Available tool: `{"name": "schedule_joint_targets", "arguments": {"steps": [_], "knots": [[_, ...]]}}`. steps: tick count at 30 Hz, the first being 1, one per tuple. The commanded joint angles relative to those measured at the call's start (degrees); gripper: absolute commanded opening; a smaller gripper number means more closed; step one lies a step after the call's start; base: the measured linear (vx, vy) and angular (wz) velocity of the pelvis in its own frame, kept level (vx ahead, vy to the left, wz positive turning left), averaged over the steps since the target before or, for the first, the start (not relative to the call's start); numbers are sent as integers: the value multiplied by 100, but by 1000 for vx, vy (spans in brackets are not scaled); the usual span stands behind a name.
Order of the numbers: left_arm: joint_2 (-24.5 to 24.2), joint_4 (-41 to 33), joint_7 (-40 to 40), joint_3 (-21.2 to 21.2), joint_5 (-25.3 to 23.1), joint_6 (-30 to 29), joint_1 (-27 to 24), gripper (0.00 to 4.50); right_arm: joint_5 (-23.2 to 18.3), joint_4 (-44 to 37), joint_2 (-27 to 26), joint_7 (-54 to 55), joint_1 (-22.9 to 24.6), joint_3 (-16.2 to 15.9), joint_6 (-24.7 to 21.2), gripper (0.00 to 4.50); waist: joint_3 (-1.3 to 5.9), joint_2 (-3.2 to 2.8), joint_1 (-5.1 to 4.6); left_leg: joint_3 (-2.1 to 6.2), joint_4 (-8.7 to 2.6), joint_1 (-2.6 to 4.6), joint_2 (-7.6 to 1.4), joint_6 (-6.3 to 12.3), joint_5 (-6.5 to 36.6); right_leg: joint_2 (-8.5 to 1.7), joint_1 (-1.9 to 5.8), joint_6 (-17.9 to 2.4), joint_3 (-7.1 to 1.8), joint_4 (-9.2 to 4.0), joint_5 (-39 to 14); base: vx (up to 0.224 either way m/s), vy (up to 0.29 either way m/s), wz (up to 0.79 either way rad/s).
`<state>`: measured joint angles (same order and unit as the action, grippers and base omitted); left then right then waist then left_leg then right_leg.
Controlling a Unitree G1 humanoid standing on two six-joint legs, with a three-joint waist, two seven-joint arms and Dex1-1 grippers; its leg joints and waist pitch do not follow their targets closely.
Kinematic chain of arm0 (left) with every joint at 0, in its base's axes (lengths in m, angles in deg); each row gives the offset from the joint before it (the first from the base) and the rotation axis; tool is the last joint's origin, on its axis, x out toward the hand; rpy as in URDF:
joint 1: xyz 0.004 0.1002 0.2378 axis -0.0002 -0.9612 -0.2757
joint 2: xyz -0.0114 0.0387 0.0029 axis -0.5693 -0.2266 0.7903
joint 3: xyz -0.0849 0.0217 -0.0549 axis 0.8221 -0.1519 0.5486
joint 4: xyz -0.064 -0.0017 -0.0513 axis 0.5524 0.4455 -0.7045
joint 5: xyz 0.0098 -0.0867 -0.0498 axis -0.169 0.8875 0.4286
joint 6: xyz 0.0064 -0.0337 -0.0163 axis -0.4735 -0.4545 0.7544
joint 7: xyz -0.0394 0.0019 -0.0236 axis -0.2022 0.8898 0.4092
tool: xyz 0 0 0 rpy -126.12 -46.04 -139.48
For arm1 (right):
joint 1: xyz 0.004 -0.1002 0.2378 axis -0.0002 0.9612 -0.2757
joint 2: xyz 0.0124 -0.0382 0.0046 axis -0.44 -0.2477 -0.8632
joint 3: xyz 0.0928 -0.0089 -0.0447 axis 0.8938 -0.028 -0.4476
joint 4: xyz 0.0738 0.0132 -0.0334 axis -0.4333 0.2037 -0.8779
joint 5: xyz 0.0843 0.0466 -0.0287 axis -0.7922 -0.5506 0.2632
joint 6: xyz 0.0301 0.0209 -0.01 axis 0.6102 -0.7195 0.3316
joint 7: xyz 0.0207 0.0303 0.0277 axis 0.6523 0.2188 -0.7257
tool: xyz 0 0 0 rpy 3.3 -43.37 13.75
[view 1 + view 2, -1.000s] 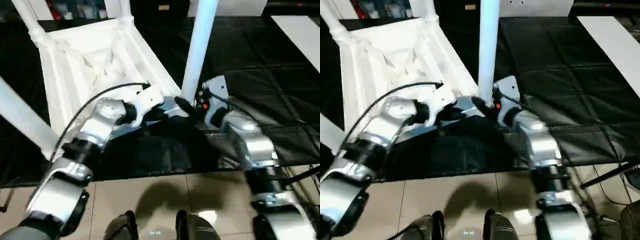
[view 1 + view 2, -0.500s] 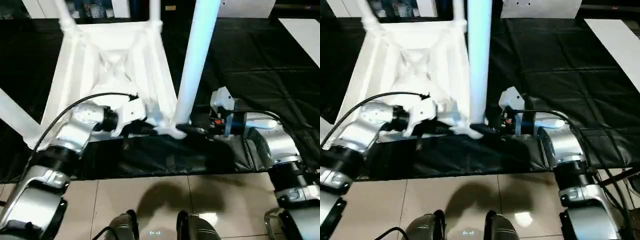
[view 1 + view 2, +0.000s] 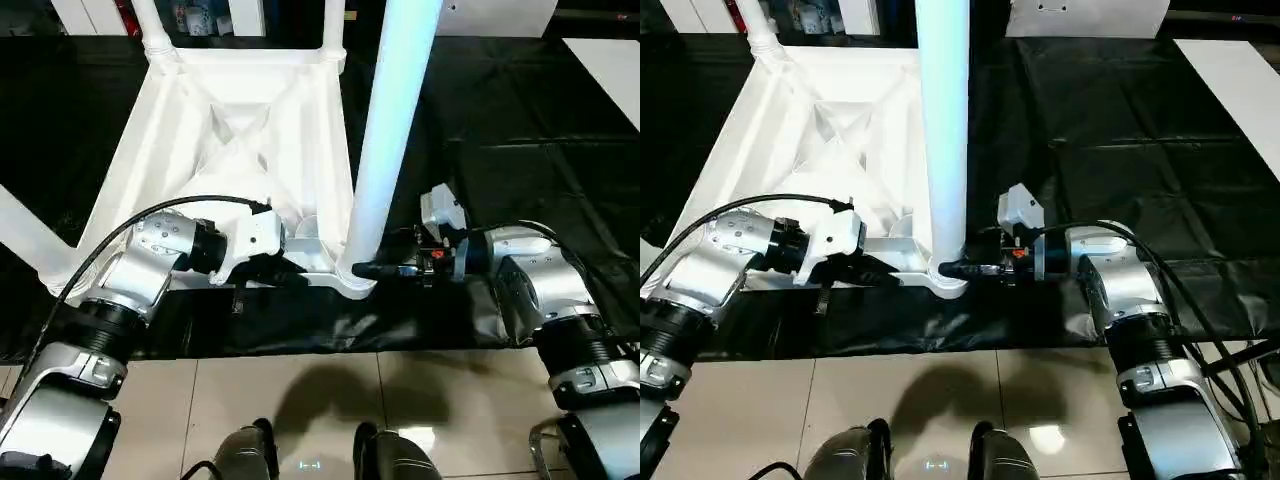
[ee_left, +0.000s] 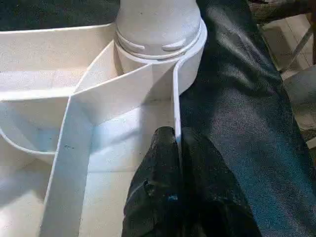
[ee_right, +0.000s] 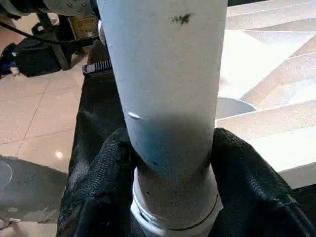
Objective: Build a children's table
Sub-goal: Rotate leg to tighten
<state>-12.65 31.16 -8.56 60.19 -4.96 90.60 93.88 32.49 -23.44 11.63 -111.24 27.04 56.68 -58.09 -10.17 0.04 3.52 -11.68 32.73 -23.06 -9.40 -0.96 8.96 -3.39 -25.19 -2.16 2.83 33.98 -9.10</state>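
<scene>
The children's table lies upside down on a black mat, its ribbed white top (image 3: 230, 140) facing up. A white leg (image 3: 392, 130) stands upright in the near corner socket (image 3: 352, 283). My left gripper (image 4: 177, 143) is shut on the thin rim wall of the top just beside that socket; it reaches in from the left (image 3: 268, 270). My right gripper (image 5: 173, 148) comes from the right (image 3: 368, 270), with a black finger (image 5: 106, 168) pressed against each side of the leg's base, just above the socket collar.
Other legs rise at the far corners (image 3: 150, 20) (image 3: 333, 15), and one slants at the left (image 3: 25, 235). The black mat (image 3: 520, 130) spreads to the right. Beige floor tiles (image 3: 300, 390) and my feet (image 3: 250, 455) lie in front. A white board (image 3: 610, 60) lies at the far right.
The table has turned and shifted. My right gripper's fingers have drawn in around the base of the leg. The left gripper keeps its hold on the rim.
</scene>
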Motion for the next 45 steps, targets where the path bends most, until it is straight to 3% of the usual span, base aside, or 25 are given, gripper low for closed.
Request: {"name": "schedule_joint_targets", "arguments": {"steps": [1, 8, 12, 15, 16, 17, 19, 20, 21, 23, 25, 26, 28, 29, 31, 32, 33, 36, 40, 42, 45], "knots": [[71, -215, 298, -250, 71, 60, -74, 0, -56, 61, 3, -190, -62, -88, 46, 197, 531, 35, -3, 149, -288, 169, -420, 805, 533, -529, 379, -1621, -303, -274, -677, 0, 0, 0], [64, -210, 228, -234, 35, 26, -75, 0, -171, -43, -7, -239, 10, -53, -80, 190, 554, 42, 3, 147, -273, 171, -417, 842, 493, -519, 387, -1655, -296, -257, -614, 0, 0, 0], [246, 49, -382, -142, -170, -394, 101, 0, -163, -572, -192, 360, 317, -73, -679, 190, 541, 36, 29, 149, -274, 176, -421, 842, 483, -521, 375, -1628, -300, -265, -671, 0, 0, 0], [409, 157, -689, -73, -200, -639, 217, 0, 47, -656, -431, 1147, 370, -60, -1017, 190, 503, 35, 32, 156, -306, 192, -414, 646, 805, -532, 354, -1505, -299, -347, -1293, 0, 0, 0], [480, 189, -803, -48, -204, -740, 261, 0, 119, -660, -561, 1528, 372, -28, -1156, 190, 482, 41, 12, 169, -333, 193, -404, 499, 946, -532, 345, -1403, -301, -379, -1648, 0, 0, 0], [574, 234, -950, -35, -227, -852, 327, 0, 203, -698, -724, 1936, 379, -4, -1310, 190, 465, 10, -2, 189, -345, 197, -403, 421, 1076, -546, 331, -1358, -300, -401, -1862, 0, 0, 0], [773, 357, -1265, -9, -280, -1056, 470, 0, 369, -772, -1005, 2573, 405, 8, -1487, 190, 446, 48, -72, 246, -385, 178, -378, 145, 1369, -585, 364, -1066, -290, -468, -2592, -57, 10, -7], [869, 422, -1416, 6, -304, -1148, 540, 0, 446, -801, -1129, 2836, 419, 10, -1537, 190, 426, 38, -110, 233, -397, 206, -371, 86, 1487, -554, 308, -988, -305, -511, -2720, -56, 15, -7], [869, 422, -1416, 6, -304, -1148, 540, 0, 446, -801, -1129, 2836, 419, 10, -1537, 190, 423, 41, -125, 238, -394, 218, -365, 68, 1571, -561, 297, -964, -305, -524, -2810, 0, 0, 0], [1242, 782, -2080, 100, -385, -1387, 847, 0, 741, -789, -1549, 3815, 389, 81, -1726, 190, 402, 56, -161, 258, -403, 200, -346, 32, 1651, -578, 301, -846, -302, -560, -3102, 0, 0, 0], [1394, 952, -2370, 145, -415, -1466, 979, 0, 836, -749, -1729, 4246, 356, 148, -1821, 190, 396, 59, -172, 274, -398, 245, -321, 2, 1755, -590, 268, -671, -289, -626, -3501, 0, 0, 0], [1558, 1117, -2687, 195, -444, -1566, 1115, 0, 891, -737, -1926, 4698, 321, 227, -1955, 190, 397, 48, -163, 282, -408, 227, -327, 51, 1718, -602, 294, -622, -286, -639, -3470, 0, 0, 0], [1707, 1260, -2976, 237, -465, -1640, 1234, 0, 886, -668, -2153, 5226, 255, 384, -2070, 190, 408, 27, -164, 270, -422, 258, -339, 55, 1693, -573, 255, -641, -285, -644, -3306, 0, 0, 0], [1864, 1371, -3269, 292, -495, -1726, 1344, 0, 827, -582, -2412, 5806, 167, 623, -2071, 190, 430, 17, -164, 272, -441, 248, -345, 61, 1633, -560, 279, -753, -280, -606, -2848, 0, 0, 0], [2063, 1450, -3552, 386, -501, -1857, 1451, 0, 755, -509, -2703, 6426, 89, 874, -1945, 190, 430, -2, -164, 255, -447, 261, -360, 34, 1633, -553, 249, -887, -295, -591, -2487, 0, 0, 0], [2063, 1450, -3552, 386, -501, -1857, 1451, 0, 755, -509, -2703, 6426, 89, 874, -1945, 190, 434, 3, -163, 244, -442, 272, -356, 31, 1637, -547, 246, -918, -299, -589, -2374, 0, 0, 0], [2099, 1452, -3589, 407, -498, -1883, 1465, 0, 729, -508, -2748, 6492, 84, 910, -1910, 224, 448, 7, -156, 243, -444, 255, -356, 70, 1555, -543, 282, -997, -308, -548, -2028, 0, 0, 0], [2080, 1340, -3508, 400, -548, -1865, 1392, 0, 808, -638, -2700, 6207, 166, 787, -1826, 266, 476, 12, -147, 208, -412, 212, -333, 286, 1242, -542, 337, -1165, -329, -470, -1222, 0, 0, 0], [1890, 1160, -3192, 338, -491, -1727, 1211, 0, 936, -726, -2327, 5906, 234, 751, -1542, 297, 467, 21, -124, 191, -385, 187, -319, 499, 1088, -563, 360, -1201, -325, -484, -1281, 0, 0, 0], [1811, 1083, -3069, 318, -472, -1699, 1131, 0, 936, -740, -2153, 5700, 256, 740, -1432, 313, 463, 22, -128, 201, -390, 154, -323, 539, 1014, -556, 384, -1185, -311, -479, -1295, 0, 0, 0], [1679, 967, -2830, 292, -458, -1573, 989, 0, 942, -743, -1805, 5428, 272, 734, -1201, 341, 462, 16, -131, 198, -387, 170, -333, 534, 997, -538, 374, -1218, -303, -480, -1324, 0, 0, 0]]}}
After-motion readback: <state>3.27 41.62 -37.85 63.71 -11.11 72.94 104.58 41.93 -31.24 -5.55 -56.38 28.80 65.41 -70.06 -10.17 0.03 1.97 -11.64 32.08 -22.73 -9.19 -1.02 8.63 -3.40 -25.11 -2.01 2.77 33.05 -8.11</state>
